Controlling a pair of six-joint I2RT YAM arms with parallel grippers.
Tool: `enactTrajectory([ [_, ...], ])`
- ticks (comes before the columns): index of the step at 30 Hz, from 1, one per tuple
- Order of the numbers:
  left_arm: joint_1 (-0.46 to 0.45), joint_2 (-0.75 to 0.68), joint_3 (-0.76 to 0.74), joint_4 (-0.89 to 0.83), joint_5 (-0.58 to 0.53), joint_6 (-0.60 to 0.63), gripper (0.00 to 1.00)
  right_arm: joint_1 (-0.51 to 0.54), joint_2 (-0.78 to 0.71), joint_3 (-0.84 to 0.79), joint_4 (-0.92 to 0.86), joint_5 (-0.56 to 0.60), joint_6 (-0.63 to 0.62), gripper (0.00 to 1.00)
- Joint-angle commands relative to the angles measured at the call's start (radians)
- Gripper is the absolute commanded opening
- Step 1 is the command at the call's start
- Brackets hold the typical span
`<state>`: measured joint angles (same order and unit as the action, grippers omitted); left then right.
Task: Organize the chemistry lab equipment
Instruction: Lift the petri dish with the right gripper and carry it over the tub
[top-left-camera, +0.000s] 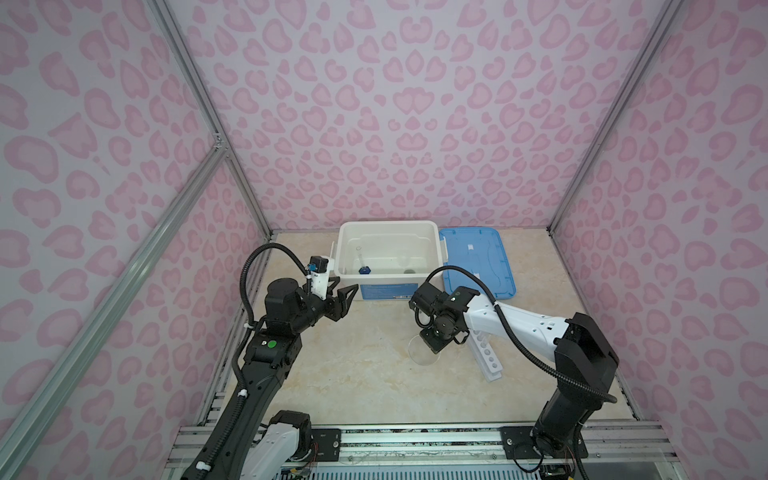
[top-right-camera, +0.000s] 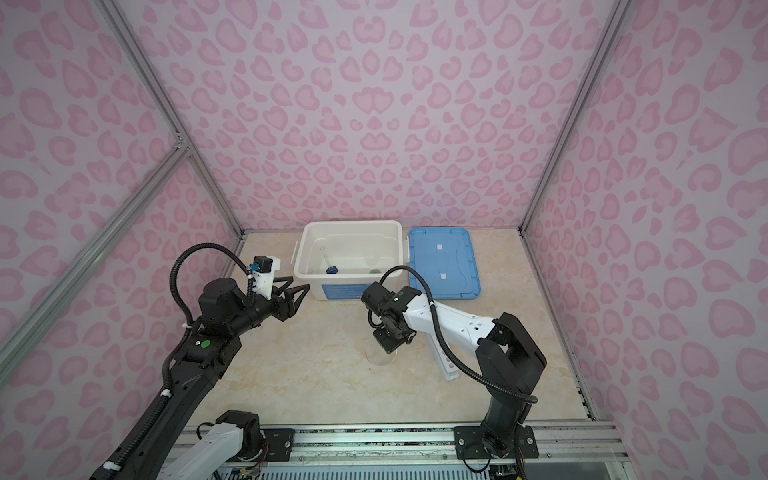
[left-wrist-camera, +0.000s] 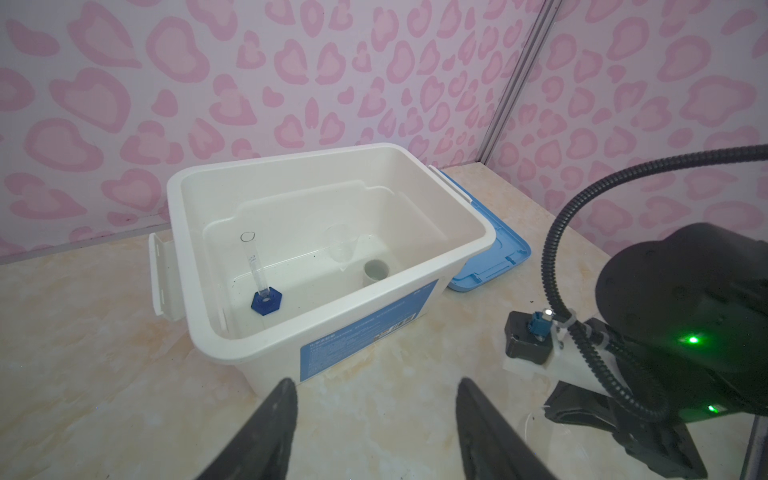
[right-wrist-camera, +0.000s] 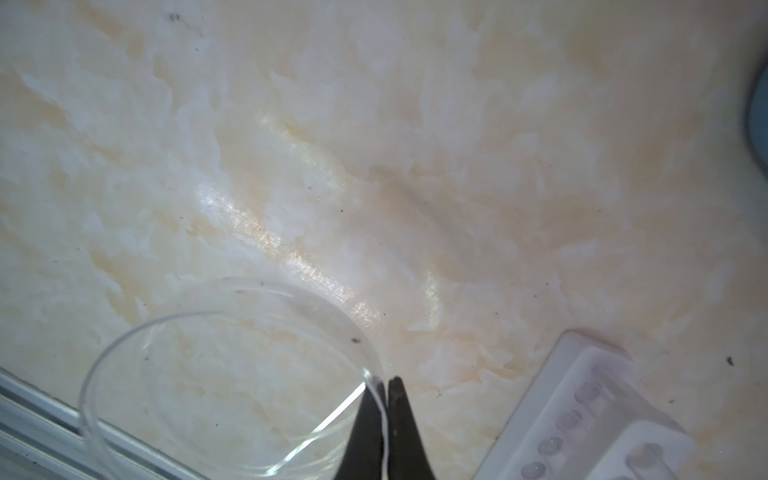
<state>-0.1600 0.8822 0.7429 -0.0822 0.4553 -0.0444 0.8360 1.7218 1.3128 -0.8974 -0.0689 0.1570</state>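
The clear round dish (right-wrist-camera: 232, 386) is held up over the table's middle in both top views (top-left-camera: 419, 354) (top-right-camera: 379, 357). My right gripper (right-wrist-camera: 386, 384) points down over it, shut on its thin rim, with the wall pinched between the two black fingers. Just to the right of it lies the white rack (top-left-camera: 487, 357) (right-wrist-camera: 590, 415), with its holes facing up. My left gripper (left-wrist-camera: 376, 388) (top-left-camera: 343, 297) hovers open and empty by the bin's front left corner. The blue-based clear cylinder (left-wrist-camera: 266, 299) and the tiny white cup (left-wrist-camera: 376, 272) stand inside the bin.
The large white bin (left-wrist-camera: 332, 316) (top-left-camera: 388, 226) stands at the back centre, with a small clear beaker (left-wrist-camera: 341, 245) also inside it. Its blue lid (top-left-camera: 478, 262) (top-right-camera: 442, 262) lies flat to the right. Pink patterned walls enclose the table, and a metal rail runs along the front.
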Motion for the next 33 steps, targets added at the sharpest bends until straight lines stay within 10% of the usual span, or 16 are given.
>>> enactTrajectory([
  [1,0.0,-0.009,0.009,0.01,-0.004,0.011,0.63,-0.018,-0.012,0.047,-0.084,-0.027,-0.039,0.01],
  [33,-0.041,-0.013,-0.006,0.016,0.014,0.0,0.63,-0.19,0.498,1.184,-0.315,0.066,-0.206,0.0],
])
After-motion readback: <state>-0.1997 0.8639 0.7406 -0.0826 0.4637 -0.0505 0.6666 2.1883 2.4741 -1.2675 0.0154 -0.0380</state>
